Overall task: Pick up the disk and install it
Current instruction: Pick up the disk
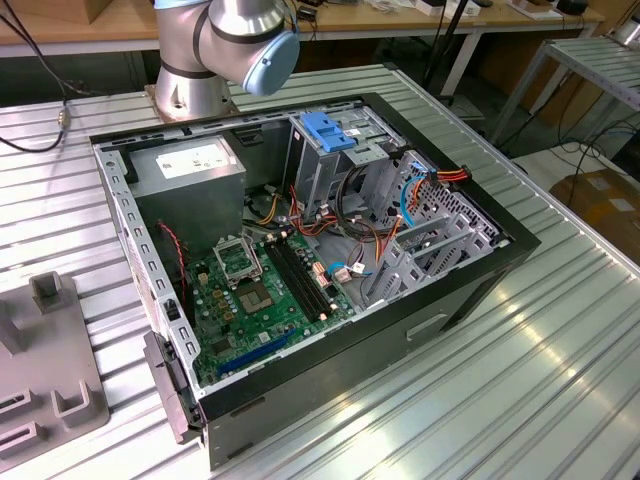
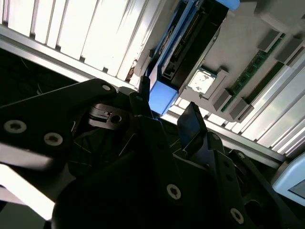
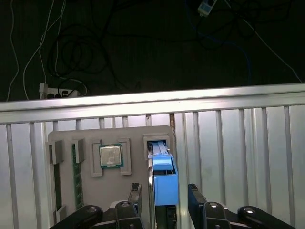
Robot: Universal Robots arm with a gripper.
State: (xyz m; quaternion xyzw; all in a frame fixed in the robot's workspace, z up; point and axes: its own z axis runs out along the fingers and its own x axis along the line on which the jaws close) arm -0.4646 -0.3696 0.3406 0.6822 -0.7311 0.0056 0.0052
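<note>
While the disk [image 3: 166, 183] stands in its grey holder [image 3: 136, 138], end effector [image 3: 165, 192] fingers apart, straddling it.

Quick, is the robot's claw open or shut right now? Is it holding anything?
Gripper: open, holding nothing, straddling the flat grey metal disk in its blue plastic carrier.
</note>
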